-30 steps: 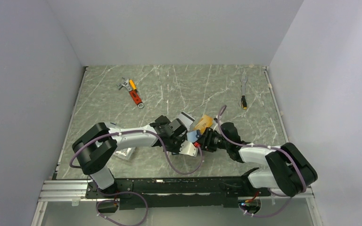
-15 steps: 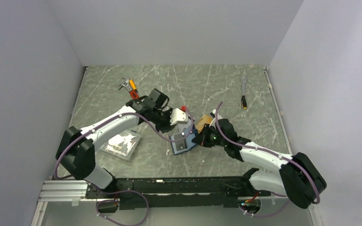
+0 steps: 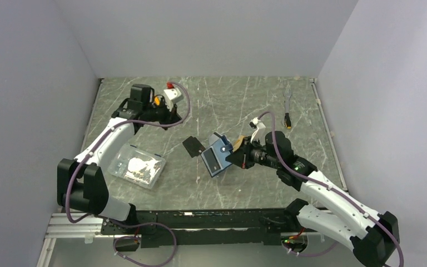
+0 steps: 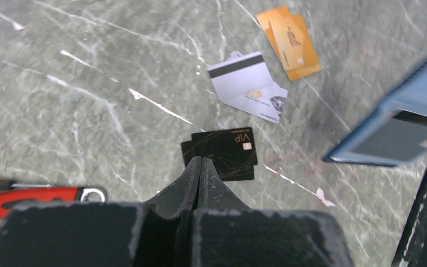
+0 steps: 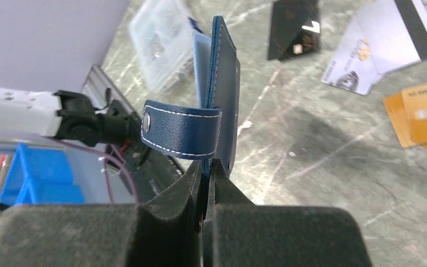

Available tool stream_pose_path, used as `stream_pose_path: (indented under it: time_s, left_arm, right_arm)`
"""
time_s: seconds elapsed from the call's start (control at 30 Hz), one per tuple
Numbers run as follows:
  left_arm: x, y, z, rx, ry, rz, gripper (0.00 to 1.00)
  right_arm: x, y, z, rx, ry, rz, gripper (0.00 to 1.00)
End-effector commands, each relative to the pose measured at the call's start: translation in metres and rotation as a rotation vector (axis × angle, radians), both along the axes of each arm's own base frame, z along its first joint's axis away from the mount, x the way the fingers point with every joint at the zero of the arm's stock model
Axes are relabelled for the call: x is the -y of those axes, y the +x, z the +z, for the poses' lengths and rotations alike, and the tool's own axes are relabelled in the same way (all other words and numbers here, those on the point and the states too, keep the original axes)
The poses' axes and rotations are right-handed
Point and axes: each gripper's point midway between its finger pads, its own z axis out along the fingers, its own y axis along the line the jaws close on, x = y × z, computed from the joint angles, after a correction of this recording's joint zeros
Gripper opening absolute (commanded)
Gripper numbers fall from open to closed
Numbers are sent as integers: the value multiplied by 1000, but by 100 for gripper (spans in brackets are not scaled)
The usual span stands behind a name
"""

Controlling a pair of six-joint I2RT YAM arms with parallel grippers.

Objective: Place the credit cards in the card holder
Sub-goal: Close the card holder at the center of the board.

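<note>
My right gripper (image 5: 207, 167) is shut on the lower edge of the navy card holder (image 5: 225, 83), holding it on edge above the table with its snap tab hanging loose. From above, the card holder (image 3: 217, 158) sits mid-table just left of that gripper (image 3: 234, 158). Black credit cards (image 4: 222, 153) lie overlapped on the table, with silver ones (image 4: 247, 86) and orange ones (image 4: 289, 41) beyond them. My left gripper (image 4: 201, 161) is shut and empty, raised at the back left (image 3: 169, 118), its tips pointing toward the black cards (image 3: 193, 146).
A clear plastic box of small parts (image 3: 136, 167) lies at the left. A red-handled wrench (image 4: 39, 197) rests under the left arm. A thin tool (image 3: 287, 108) lies at the back right. Walls enclose the table on three sides.
The left arm swung from the centre to the back left, uncovering the black cards. The right gripper closed on the card holder and carried it up and to the back.
</note>
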Motion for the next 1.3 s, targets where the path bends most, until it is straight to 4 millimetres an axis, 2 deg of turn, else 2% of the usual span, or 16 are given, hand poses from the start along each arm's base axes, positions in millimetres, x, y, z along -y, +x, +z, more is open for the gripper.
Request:
stream_pose_path:
  time_s: [0.0, 0.13, 0.27, 0.5, 0.6, 0.73, 1.0, 1.13, 1.27]
  left_arm:
    - [-3, 13, 9, -82, -138, 54, 0]
    - [-3, 9, 3, -103, -161, 57, 0]
    - [3, -1, -2, -140, -193, 15, 0]
    - [33, -51, -10, -225, -296, -198, 1]
    - [51, -79, -4, -247, -327, -322, 1]
    - [65, -105, 13, -231, -356, -437, 1]
    - [60, -132, 36, -223, -390, -545, 0]
    - [62, -143, 37, -220, -373, -579, 0]
    - [66, -148, 27, -228, -325, -582, 0]
  right_arm:
    - [-7, -15, 56, 99, 50, 115, 0]
    - [-11, -21, 89, 153, 106, 158, 0]
    - [-16, -25, 114, 196, 162, 191, 0]
    - [-24, -20, 142, 264, 288, 183, 0]
    - [-29, -14, 149, 283, 328, 173, 0]
    - [-30, -6, 146, 282, 363, 134, 0]
    - [-19, 12, 111, 218, 329, -15, 0]
    - [-24, 16, 89, 159, 327, -22, 0]
    - [-33, 20, 62, 81, 291, -3, 0]
